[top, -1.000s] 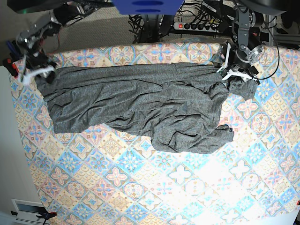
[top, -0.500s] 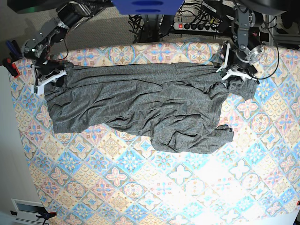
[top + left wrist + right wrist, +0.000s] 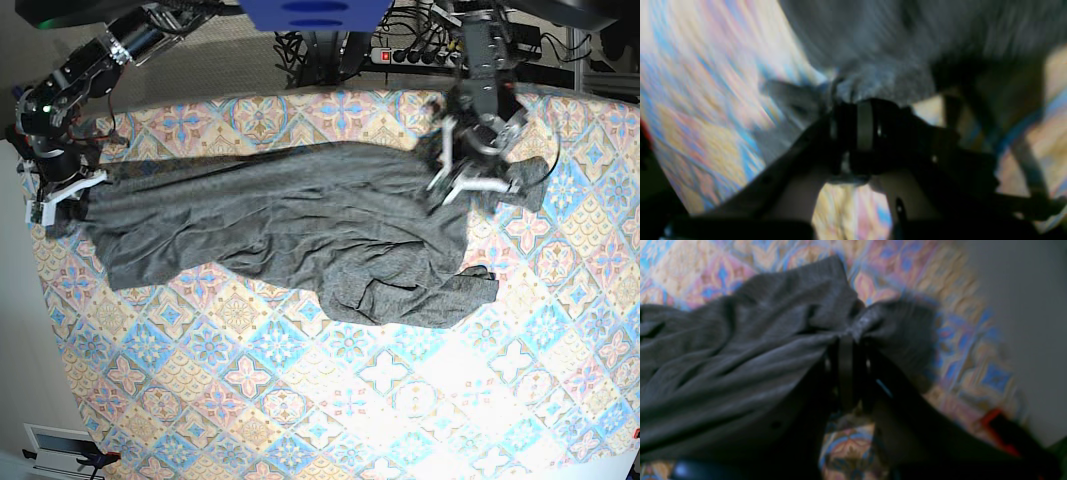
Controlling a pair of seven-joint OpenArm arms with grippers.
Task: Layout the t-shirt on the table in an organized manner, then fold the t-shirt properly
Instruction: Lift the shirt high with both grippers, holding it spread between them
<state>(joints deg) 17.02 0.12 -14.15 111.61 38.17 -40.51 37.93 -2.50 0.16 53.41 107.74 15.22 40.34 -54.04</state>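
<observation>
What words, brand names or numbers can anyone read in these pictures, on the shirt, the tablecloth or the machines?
None can be read.
The dark heather-grey knit t-shirt: plain, no print or tag showing.
The pastel diamond-tile floral cloth on the table: pattern only, no lettering.
The white power strip with a red switch behind the table: any markings too small to read.
Both wrist views: too blurred to show any text.
</observation>
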